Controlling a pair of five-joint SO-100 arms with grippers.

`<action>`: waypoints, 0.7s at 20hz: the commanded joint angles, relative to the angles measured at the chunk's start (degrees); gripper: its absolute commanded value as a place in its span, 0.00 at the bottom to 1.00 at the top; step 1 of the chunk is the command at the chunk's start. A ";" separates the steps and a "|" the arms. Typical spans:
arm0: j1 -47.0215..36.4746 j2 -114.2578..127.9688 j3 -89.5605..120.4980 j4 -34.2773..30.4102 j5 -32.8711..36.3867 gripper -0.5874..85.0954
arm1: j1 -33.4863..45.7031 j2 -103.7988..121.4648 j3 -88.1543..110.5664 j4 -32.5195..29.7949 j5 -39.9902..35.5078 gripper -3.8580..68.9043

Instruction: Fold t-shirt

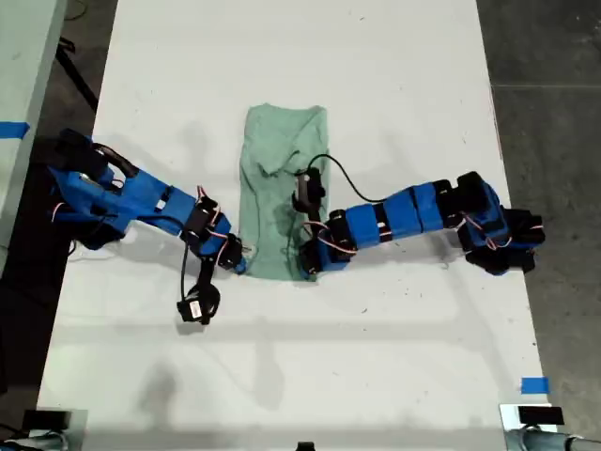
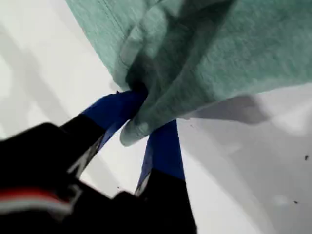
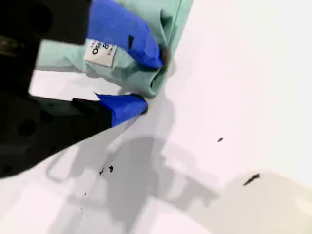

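While t-shirt (image 1: 282, 188) lies folded, white table (image 1: 394, 85) looks bare-ish.

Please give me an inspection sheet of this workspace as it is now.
Surface: white table, some dark specks.
Job's things: t-shirt, folded into a narrow strip, label showing.
Clutter: nothing seen.
Grippers: my first gripper and my second gripper, each end effector shut on a shirt corner.
Cables: black cable looping over the arm at the exterior view's right.
Surroundings: blue tape, dark floor.
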 commanded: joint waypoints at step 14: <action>11.16 0.79 -17.84 18.63 3.16 0.01 | -12.22 7.03 -7.73 13.01 6.94 0.04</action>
